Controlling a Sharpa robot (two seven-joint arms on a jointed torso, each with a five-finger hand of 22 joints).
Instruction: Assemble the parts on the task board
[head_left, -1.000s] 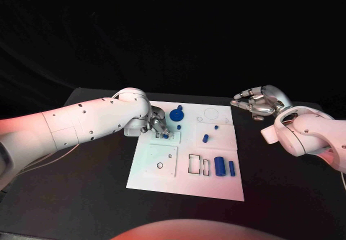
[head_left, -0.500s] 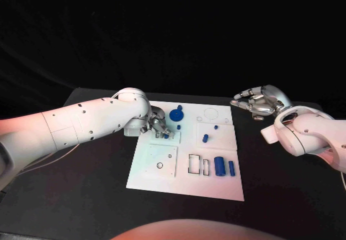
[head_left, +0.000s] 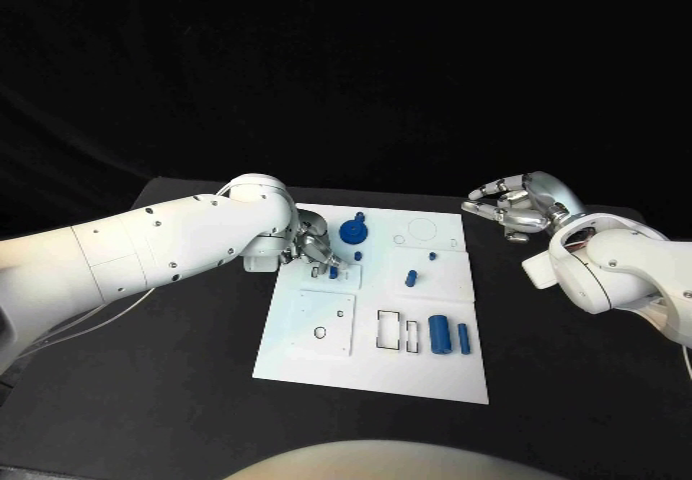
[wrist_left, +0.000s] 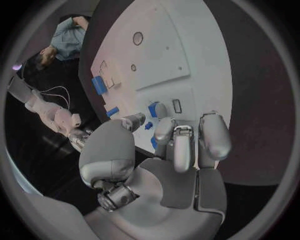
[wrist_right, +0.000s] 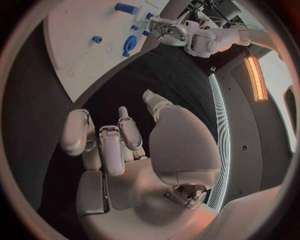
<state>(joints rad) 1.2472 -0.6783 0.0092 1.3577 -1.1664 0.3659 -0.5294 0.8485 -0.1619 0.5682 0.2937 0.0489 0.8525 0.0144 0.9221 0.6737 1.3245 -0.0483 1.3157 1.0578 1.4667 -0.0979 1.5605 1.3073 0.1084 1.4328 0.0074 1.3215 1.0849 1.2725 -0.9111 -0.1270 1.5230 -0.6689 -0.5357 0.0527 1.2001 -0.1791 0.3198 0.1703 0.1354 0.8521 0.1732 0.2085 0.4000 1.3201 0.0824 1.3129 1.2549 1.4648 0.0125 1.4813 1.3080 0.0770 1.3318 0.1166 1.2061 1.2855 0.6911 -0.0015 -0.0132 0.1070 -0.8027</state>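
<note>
My left hand (head_left: 315, 250) pinches a small blue peg (head_left: 332, 269) at the task board's (head_left: 375, 360) far-left part (to push it in, I think). My right hand (head_left: 512, 208) waits off right, curled, holding nothing.

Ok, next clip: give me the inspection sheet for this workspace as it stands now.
Surface: black table, white task board in its middle.
Job's things: blue round disc part at the board's far edge; small blue peg mid-board; blue cylinder and slimmer blue bar side by side near the front.
Clutter: nothing seen.
Hands: left hand over the board's far left, fingertips at a small blue piece; right hand off the board, empty, fingers curled.
Cables: thin white cable under the left arm.
Surroundings: dark.
</note>
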